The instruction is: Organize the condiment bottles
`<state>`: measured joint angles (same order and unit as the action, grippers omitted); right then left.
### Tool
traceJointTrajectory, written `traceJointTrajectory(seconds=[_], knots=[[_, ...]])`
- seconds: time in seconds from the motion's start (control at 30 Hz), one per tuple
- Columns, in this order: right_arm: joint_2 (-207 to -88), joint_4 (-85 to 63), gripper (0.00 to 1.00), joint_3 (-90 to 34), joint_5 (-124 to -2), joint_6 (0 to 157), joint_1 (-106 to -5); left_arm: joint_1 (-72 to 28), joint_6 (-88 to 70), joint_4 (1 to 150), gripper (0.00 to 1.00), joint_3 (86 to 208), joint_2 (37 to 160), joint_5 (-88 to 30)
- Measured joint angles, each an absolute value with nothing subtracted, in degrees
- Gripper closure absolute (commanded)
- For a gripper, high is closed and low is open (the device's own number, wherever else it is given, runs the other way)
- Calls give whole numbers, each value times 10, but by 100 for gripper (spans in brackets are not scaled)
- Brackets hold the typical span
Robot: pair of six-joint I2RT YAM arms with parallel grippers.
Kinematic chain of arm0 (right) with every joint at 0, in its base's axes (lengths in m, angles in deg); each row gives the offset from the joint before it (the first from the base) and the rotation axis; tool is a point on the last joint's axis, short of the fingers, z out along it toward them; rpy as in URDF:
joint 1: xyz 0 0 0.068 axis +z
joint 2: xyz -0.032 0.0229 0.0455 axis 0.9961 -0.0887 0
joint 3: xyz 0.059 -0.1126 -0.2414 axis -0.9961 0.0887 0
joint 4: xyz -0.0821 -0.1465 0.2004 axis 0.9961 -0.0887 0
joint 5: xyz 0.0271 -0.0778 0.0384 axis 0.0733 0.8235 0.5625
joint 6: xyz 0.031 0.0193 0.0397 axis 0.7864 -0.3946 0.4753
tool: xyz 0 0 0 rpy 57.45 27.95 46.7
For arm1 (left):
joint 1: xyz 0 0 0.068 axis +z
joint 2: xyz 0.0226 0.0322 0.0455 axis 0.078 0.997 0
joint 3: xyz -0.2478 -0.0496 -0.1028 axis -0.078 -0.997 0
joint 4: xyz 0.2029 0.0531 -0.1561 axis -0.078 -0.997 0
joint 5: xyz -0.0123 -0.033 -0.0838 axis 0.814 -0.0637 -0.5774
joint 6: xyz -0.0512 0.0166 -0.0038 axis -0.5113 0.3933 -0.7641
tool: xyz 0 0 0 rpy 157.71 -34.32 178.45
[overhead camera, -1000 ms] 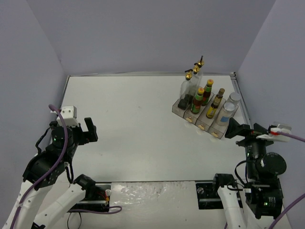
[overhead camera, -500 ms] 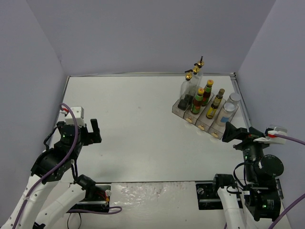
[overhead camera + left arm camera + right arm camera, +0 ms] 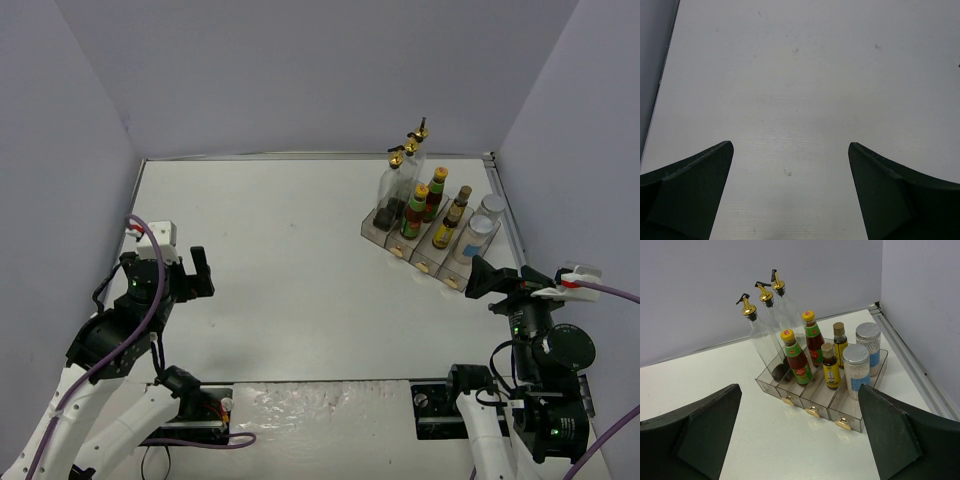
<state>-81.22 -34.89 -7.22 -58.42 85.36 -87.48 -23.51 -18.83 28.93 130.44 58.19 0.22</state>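
Showing the right claw with its two dark fingers spread wide and nothing between them, held low at the lower right of the overhead view and aimed toward the rack. Straight ahead of it, framed between the fingers in the wrist view and near but apart from them, stands the clear plastic four-compartment rack, set at an angle on the white tabletop. Every bottle in it is upright, long axis vertical, and each compartment runs front to back away from the claw.

From left to right in the wrist view:
- three tall clear glass bottles with gold pourers, one behind another, the front one dark at its base
- two red-sauce bottles with yellow caps
- two small dark bottles with yellow labels
- two white shakers with silver lids

The left claw is likewise spread and empty. It sits at the lower left of the overhead view, well apart from the rack, and its own camera sees only bare tabletop. The right arm is plainly the nearer.

No bottle stands loose on the table, and each kind shares one compartment, so the sorting appears finished or nearly so. Any further adjustment would likely fall to the right arm, reaching forward over the rack's front wall. The tall pourers at the left look the easiest to knock.
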Motion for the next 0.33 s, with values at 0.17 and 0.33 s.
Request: traceJointTrajectory(seconds=[0.17,0.33], knots=[[-813,-349,0,-72,-586,854,-875,-235,-188,294,3,1304,582,2],[-813,-349,0,-72,-589,854,-875,-235,-188,297,3,1304,582,2]])
